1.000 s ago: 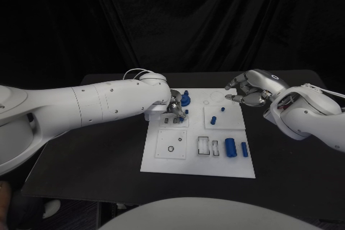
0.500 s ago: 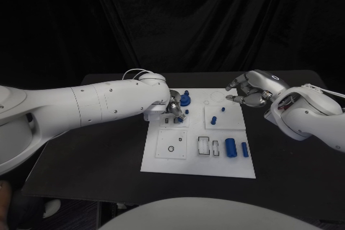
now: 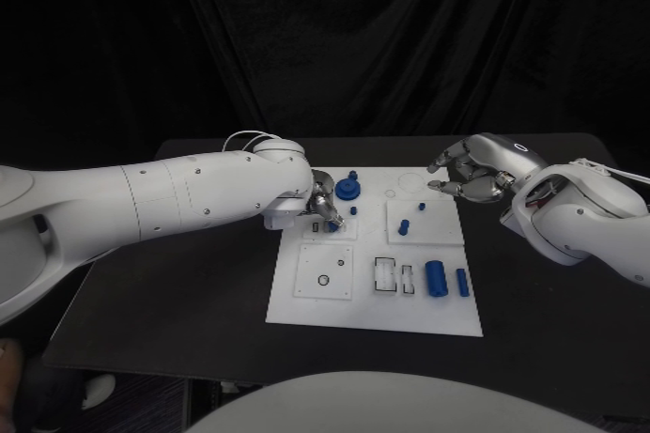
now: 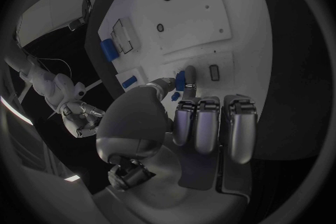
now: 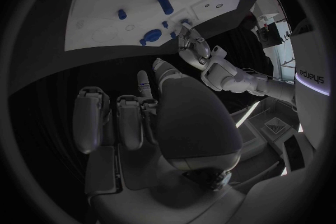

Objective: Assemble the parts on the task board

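1. Black bench (image 3: 177,292) carried the white task board (image 3: 373,311).
2. Left hand (image 3: 322,206) pinched a small blue part (image 4: 187,79) between fingertips, just above a slot below them, likely for seating it.
3. Its long axis seemed to point down into the board, though that was hard to judge.
4. Right hand (image 3: 468,175) hovered beside the board, fingers curled together on nothing.

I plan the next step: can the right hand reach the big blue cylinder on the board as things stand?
Probably yes: the right hand holds nothing, and no part stands between it and the big blue cylinder.
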`<move>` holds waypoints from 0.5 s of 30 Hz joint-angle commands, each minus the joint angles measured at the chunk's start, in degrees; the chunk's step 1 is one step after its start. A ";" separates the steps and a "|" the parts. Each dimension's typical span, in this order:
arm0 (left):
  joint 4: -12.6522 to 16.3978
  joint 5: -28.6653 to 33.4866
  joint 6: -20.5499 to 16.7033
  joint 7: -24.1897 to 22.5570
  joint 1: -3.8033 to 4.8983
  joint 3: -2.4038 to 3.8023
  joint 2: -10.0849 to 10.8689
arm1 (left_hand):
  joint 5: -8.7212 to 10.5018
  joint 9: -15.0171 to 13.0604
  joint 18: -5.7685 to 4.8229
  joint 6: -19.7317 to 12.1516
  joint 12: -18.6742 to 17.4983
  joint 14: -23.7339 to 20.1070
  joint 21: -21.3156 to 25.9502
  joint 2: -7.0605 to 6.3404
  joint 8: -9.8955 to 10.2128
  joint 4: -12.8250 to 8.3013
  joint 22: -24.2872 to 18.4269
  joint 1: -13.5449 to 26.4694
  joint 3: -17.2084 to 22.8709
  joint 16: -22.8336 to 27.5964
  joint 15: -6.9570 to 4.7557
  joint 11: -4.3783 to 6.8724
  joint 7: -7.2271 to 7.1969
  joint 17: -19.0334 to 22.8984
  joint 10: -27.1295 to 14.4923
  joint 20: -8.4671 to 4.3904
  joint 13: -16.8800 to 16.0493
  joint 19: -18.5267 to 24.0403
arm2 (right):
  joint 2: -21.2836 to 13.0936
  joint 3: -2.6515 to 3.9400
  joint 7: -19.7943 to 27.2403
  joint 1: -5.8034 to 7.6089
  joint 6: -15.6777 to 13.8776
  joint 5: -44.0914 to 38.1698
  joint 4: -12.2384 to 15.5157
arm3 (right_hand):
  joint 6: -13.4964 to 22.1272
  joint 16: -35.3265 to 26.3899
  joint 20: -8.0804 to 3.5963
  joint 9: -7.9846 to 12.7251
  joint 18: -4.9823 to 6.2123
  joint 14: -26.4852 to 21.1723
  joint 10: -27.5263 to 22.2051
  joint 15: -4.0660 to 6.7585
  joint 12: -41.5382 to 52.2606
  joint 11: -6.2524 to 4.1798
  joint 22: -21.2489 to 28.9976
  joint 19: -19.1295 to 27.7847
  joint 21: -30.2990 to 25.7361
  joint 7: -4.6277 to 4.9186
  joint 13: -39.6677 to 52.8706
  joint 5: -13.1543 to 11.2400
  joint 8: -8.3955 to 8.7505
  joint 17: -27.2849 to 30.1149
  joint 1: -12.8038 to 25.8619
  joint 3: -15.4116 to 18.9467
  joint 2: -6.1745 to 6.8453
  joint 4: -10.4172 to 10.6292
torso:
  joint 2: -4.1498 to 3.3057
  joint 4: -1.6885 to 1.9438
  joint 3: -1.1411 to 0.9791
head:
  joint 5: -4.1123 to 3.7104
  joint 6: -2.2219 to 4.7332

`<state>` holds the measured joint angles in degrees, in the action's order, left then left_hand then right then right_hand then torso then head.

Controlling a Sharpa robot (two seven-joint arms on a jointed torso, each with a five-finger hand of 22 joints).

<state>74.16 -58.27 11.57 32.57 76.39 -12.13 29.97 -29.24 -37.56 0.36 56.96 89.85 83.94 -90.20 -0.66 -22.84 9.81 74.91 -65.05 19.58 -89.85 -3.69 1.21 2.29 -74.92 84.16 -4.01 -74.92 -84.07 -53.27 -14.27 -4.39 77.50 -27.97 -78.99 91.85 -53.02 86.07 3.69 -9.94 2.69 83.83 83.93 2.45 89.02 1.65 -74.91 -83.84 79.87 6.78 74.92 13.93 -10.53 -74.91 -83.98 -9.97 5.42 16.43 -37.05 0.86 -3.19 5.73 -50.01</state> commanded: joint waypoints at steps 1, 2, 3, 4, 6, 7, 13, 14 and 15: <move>0.52 -0.11 -0.83 0.56 -0.11 0.04 0.54 | 0.50 -0.18 -0.36 0.30 0.15 6.06 0.20 -0.16 0.20 -0.18 15.09 0.61 0.63 -0.15 -0.36 0.42 0.06 -15.08 5.84 -0.30 -15.08 -5.93 | -0.10 0.04 -1.39 -0.19 0.81 -0.36 -0.09 | -0.39 -0.23 0.42 0.09 -0.06 4.83 4.45 -0.40 -0.30 0.37 -11.14 -1.52 -0.18 -0.01 13.00 -0.27 -0.05 -9.32 0.44 -0.15 0.05 -0.07 | 0.01 0.03 -0.06 | 0.18 0.01; 0.61 -0.11 -0.87 0.62 -0.11 0.04 0.69 | 0.75 -0.29 -0.36 0.31 0.15 6.06 0.20 -0.20 0.24 -0.18 15.09 0.85 0.85 -0.15 -0.36 0.42 0.06 -15.08 5.84 -0.31 -15.08 -5.93 | -0.10 0.04 -1.43 -0.21 0.89 -0.36 -0.11 | -0.39 -0.23 0.42 0.09 -0.06 4.83 4.45 -0.40 -0.30 0.37 -11.14 -1.52 -0.18 -0.01 13.00 -0.27 -0.05 -9.32 0.44 -0.15 0.05 -0.07 | -0.01 0.05 -0.05 | 0.23 0.01; 0.70 -0.11 -0.91 0.70 -0.11 0.04 0.85 | 0.88 -0.34 -0.36 0.31 0.15 6.06 0.20 -0.22 0.26 -0.17 15.09 0.96 0.92 -0.15 -0.36 0.41 0.06 -15.08 5.84 -0.31 -15.08 -5.93 | -0.08 0.04 -1.45 -0.23 0.98 -0.36 -0.14 | -0.39 -0.23 0.42 0.09 -0.06 4.83 4.45 -0.40 -0.30 0.37 -11.14 -1.52 -0.18 -0.01 13.00 -0.27 -0.05 -9.32 0.44 -0.15 0.05 -0.07 | -0.03 0.03 -0.03 | 0.32 0.01; 0.78 -0.11 -0.95 0.76 -0.11 0.04 1.00 | 1.10 -0.42 -0.36 0.30 0.15 6.06 0.20 -0.24 0.29 -0.18 15.09 1.10 1.07 -0.15 -0.36 0.41 0.06 -15.08 5.84 -0.31 -15.08 -5.93 | -0.06 0.04 -1.47 -0.24 1.06 -0.36 -0.16 | -0.39 -0.23 0.42 0.09 -0.06 4.83 4.45 -0.40 -0.30 0.37 -11.14 -1.52 -0.18 -0.01 13.00 -0.27 -0.05 -9.32 0.44 -0.15 0.05 -0.07 | -0.06 0.02 0.00 | 0.38 0.01; 0.89 -0.11 -1.11 0.82 -0.11 0.04 1.22 | 1.79 -0.62 -0.36 0.20 0.15 6.06 0.20 -0.27 0.46 -0.19 15.09 1.53 1.45 -0.15 -0.34 0.38 0.10 -15.08 5.84 -0.30 -15.08 -5.93 | -0.04 0.04 -1.49 -0.27 1.17 -0.36 -0.17 | -0.45 -0.29 0.42 0.11 -0.03 4.81 4.34 -0.39 -0.40 0.36 -11.10 -1.47 -0.30 -0.02 12.85 -0.26 -0.07 -9.24 0.48 -0.18 -0.07 -0.06 | -0.09 0.02 0.02 | 0.44 0.01; 0.94 -0.11 -1.22 0.85 -0.11 0.04 1.33 | 1.79 -0.62 -0.36 0.20 0.15 6.06 0.20 -0.27 0.46 -0.19 15.09 1.53 1.45 -0.15 -0.34 0.38 0.10 -15.08 5.84 -0.30 -15.08 -5.93 | -0.03 0.04 -1.49 -0.29 1.24 -0.36 -0.17 | -0.45 -0.29 0.42 0.11 -0.03 4.81 4.34 -0.39 -0.40 0.36 -11.10 -1.47 -0.30 -0.02 12.85 -0.26 -0.07 -9.24 0.48 -0.18 -0.07 -0.06 | -0.08 0.05 0.01 | 0.43 0.01; 0.91 -0.11 -1.83 0.77 -0.12 0.04 1.63 | 4.42 -1.18 -0.36 0.03 0.15 6.06 0.20 -0.30 1.00 -0.25 15.09 2.71 2.25 -0.15 -0.25 0.26 0.23 -15.08 5.84 -0.22 -15.08 -5.93 | -0.02 0.04 -1.40 -0.34 1.41 -0.25 -0.16 | -0.53 -0.33 0.42 0.13 -0.02 4.80 4.34 -0.39 -0.40 0.35 -11.08 -1.44 -0.36 -0.04 12.85 -0.27 -0.09 -9.19 0.53 -0.21 -0.17 -0.05 | -0.09 0.21 0.06 | 0.54 0.01; 0.87 -0.11 -2.08 0.64 -0.12 0.04 1.62 | 4.61 -1.22 -0.36 0.02 0.15 6.06 0.20 -0.25 1.05 -0.26 15.09 2.78 2.34 -0.15 -0.25 0.25 0.24 -15.08 5.84 -0.22 -15.08 -5.93 | -0.03 0.04 -1.41 -0.34 1.45 -0.24 -0.15 | -0.53 -0.33 0.42 0.13 -0.02 4.80 4.34 -0.39 -0.40 0.35 -11.08 -1.44 -0.36 -0.04 12.85 -0.27 -0.09 -9.19 0.53 -0.21 -0.17 -0.05 | -0.09 0.19 0.06 | 0.64 0.01; 0.85 -0.11 -2.32 0.52 -0.13 0.04 1.61 | 4.77 -1.26 -0.36 0.00 0.15 6.06 0.20 -0.20 1.10 -0.26 15.09 2.84 2.42 -0.15 -0.24 0.25 0.25 -15.08 5.84 -0.21 -15.08 -5.93 | -0.04 0.04 -1.43 -0.35 1.49 -0.23 -0.14 | -0.53 -0.33 0.42 0.13 -0.02 4.80 4.34 -0.39 -0.40 0.35 -11.08 -1.44 -0.36 -0.04 12.85 -0.27 -0.09 -9.19 0.53 -0.21 -0.17 -0.05 | -0.10 0.15 0.07 | 0.72 0.01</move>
<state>74.99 -58.28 10.42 33.41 76.39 -12.13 31.65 -24.79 -38.79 0.36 57.04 89.85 83.94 -90.20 -0.88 -21.96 9.48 74.91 -62.55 21.62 -89.85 -3.69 1.21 2.36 -74.92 84.16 -4.00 -74.92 -84.08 -53.25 -14.27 -4.73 77.30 -27.03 -78.99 91.68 -53.02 86.07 3.69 -9.88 2.69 83.83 83.93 2.45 88.80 1.65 -74.91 -83.84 79.87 6.79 74.91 13.93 -10.53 -74.91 -83.99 -9.98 5.42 16.43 -37.13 1.00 -3.16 6.32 -50.01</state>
